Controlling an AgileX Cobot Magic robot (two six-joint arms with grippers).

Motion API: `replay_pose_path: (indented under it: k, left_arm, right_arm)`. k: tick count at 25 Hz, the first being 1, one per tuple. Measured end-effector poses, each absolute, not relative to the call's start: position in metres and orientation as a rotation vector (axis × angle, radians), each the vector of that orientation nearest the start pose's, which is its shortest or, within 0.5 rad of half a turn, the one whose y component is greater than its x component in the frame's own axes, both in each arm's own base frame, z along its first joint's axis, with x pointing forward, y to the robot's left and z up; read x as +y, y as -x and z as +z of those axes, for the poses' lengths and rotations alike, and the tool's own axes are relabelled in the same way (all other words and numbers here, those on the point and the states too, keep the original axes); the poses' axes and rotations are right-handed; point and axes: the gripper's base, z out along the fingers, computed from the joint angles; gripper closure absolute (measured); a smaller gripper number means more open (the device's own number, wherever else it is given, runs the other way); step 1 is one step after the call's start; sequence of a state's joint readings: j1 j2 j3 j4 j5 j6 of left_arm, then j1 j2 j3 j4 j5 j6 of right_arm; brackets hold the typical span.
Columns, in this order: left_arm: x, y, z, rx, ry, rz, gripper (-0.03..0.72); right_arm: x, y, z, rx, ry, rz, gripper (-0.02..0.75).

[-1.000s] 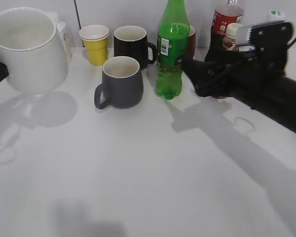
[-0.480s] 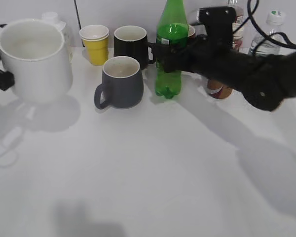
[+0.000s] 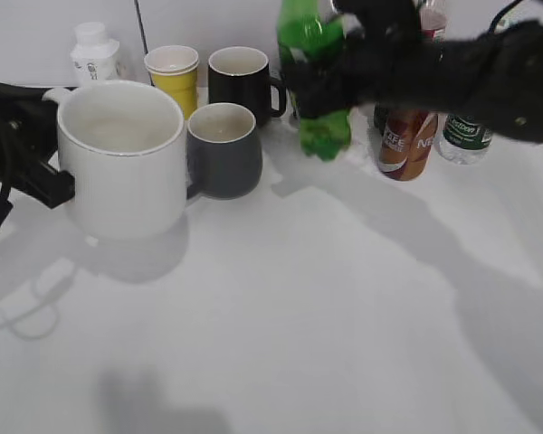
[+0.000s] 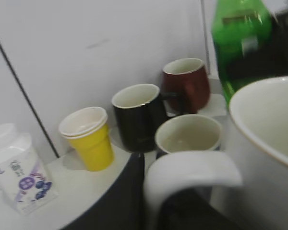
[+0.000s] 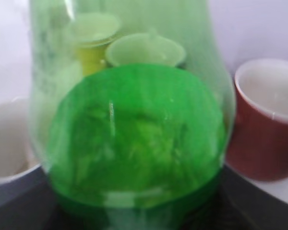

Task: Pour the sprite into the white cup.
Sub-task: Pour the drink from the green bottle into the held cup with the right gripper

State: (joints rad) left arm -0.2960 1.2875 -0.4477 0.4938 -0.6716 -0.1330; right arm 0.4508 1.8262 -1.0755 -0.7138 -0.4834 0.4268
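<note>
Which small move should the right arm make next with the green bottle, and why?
Probably carry the translucent green plastic bottle leftward toward the large white ceramic mug. The bottle looks lifted in the right gripper, but the grey mug sits between them.

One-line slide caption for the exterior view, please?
Right arm lifts the sprite off the table while the left arm holds the white cup beside the grey mug.

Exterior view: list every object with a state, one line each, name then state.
sprite: lifted off the table, tilted, gripped by the right gripper.
white cup: upright, empty, handle held by the left gripper.
grey mug: upright, empty.
black mug: upright, looks empty.
yellow cup: upright, looks empty.
red mug: upright, looks empty.
coffee bottle: standing.
</note>
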Motion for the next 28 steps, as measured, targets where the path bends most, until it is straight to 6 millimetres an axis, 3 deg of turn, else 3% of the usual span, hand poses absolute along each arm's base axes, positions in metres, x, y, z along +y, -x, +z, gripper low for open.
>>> replay_pose_path:
  k: [4, 7, 11, 16, 28]
  left_arm:
    - [-0.103, -0.212, 0.245, 1.595, -0.685, -0.302, 0.648]
    - [-0.109, -0.204, 0.248, 1.620, -0.679, -0.346, 0.648]
    - [-0.119, -0.201, 0.249, 1.687, -0.707, -0.357, 0.648]
    - [-0.127, -0.198, 0.250, 1.720, -0.714, -0.376, 0.648]
    - [-0.125, -0.197, 0.250, 1.755, -0.682, -0.376, 0.648]
  right_arm:
    - [0.218, -0.319, 0.271, 1.450, 1.042, 0.370, 0.347]
    - [0.231, -0.299, 0.285, 1.327, 1.204, 0.229, 0.347]
    - [0.243, -0.285, 0.289, 1.188, 1.385, 0.048, 0.347]
    - [0.248, -0.280, 0.288, 0.975, 1.559, -0.150, 0.347]
    - [0.248, -0.280, 0.288, 0.673, 1.725, -0.423, 0.347]
